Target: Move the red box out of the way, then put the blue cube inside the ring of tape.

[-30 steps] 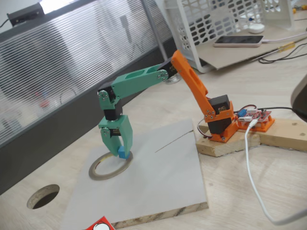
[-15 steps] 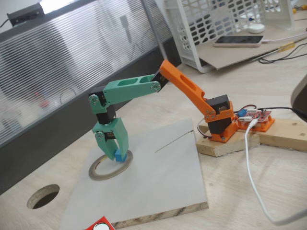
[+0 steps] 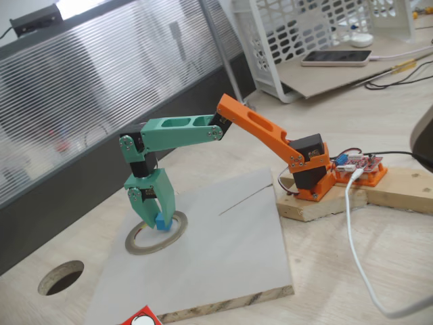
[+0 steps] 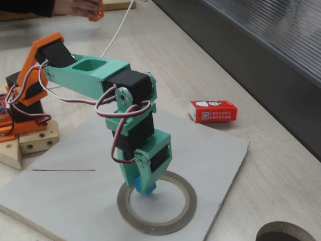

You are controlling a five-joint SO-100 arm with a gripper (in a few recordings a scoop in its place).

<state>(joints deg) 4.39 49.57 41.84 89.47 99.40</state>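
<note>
My green gripper (image 3: 157, 220) (image 4: 145, 187) points straight down, shut on the tiny blue cube (image 3: 161, 222) (image 4: 146, 189). The cube hangs low over the hollow centre of the greyish-tan ring of tape (image 3: 157, 250) (image 4: 191, 203), close to the ring's inner edge. I cannot tell whether it touches the board. The ring lies flat on a grey board (image 3: 230, 250) (image 4: 75, 201). The red box (image 4: 213, 111) (image 3: 142, 317) lies on the desk off the board, well away from the ring.
A dark round desk hole (image 3: 61, 277) (image 4: 283, 235) sits beyond the board's corner. The arm's orange base (image 3: 311, 169) is mounted on wood blocks, with a white cable (image 3: 355, 257) beside it. A white basket and phone are at the back. A person's hand (image 4: 75, 6) is at the top edge.
The arm has reached further out, carrying the blue cube from above the ring's rim to over its hollow centre. The gripper stays shut on the cube.
</note>
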